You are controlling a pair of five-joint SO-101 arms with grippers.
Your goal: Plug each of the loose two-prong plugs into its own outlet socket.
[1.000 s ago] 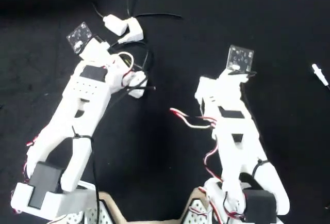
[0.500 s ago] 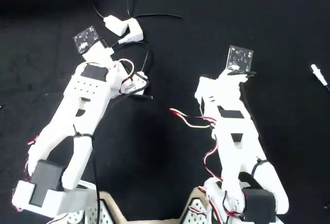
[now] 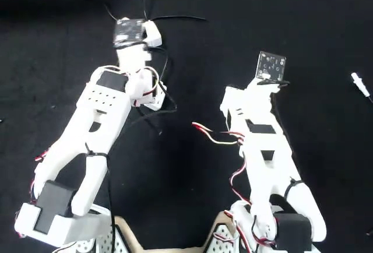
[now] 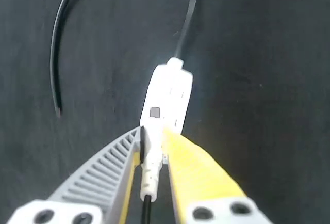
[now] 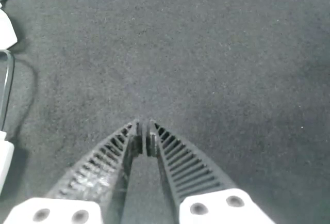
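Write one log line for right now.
left hand: shut on white plastic plug, at white plastic socket | right hand: shut, empty

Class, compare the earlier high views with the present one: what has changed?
The left gripper, shut on a plug, turned in place at the outlet socket. The right gripper, shut, and the loose plug at the far right stayed put.

High view overlooks the table; 2 wrist views face it closely; high and left share the socket.
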